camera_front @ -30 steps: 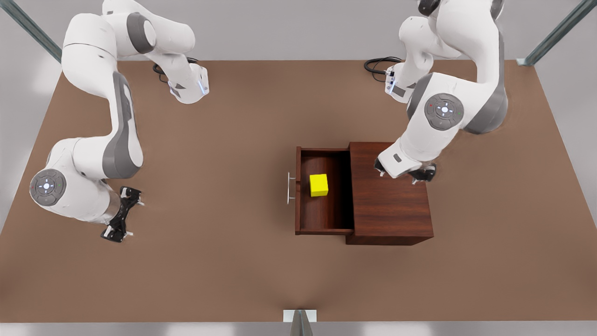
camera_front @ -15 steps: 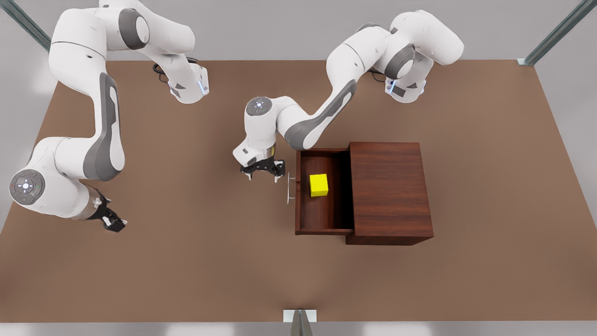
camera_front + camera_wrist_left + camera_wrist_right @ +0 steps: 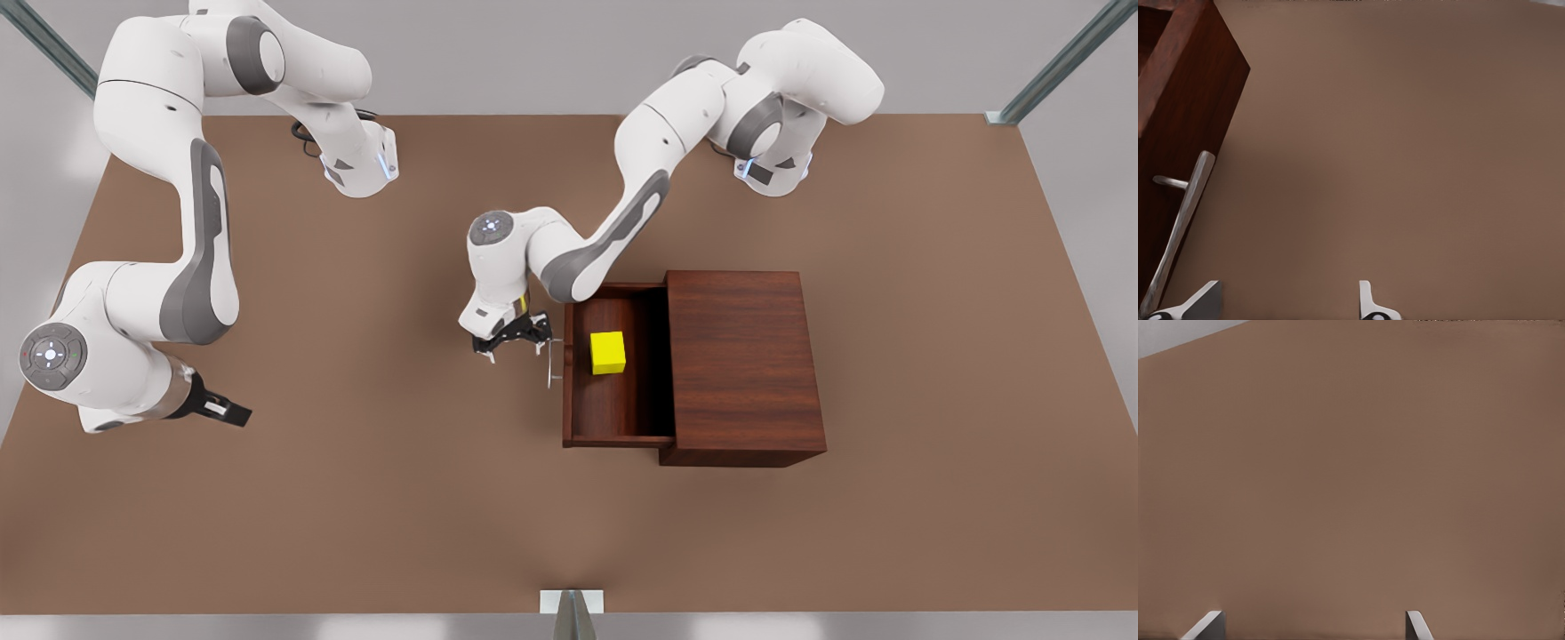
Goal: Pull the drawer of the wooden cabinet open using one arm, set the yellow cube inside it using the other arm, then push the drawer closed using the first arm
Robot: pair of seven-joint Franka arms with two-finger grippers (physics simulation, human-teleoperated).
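The wooden cabinet stands right of the table's middle in the front view. Its drawer is pulled out toward the front view's left. The yellow cube rests on the drawer's floor, free of both grippers. My left gripper hangs open just outside the silver handle, close to it and holding nothing. In the left wrist view the handle and drawer face lie beside the open left gripper. My right gripper waits open at the front view's far left; the right gripper has bare table ahead of it.
The brown table stretches wide around the cabinet. Both arm bases stand along the far edge. Metal frame posts rise at the corners, and a small bracket sits at the near edge.
The left arm swung from above the cabinet to the drawer's front, then edged closer to the handle. The right gripper shifted and turned a little at the far left.
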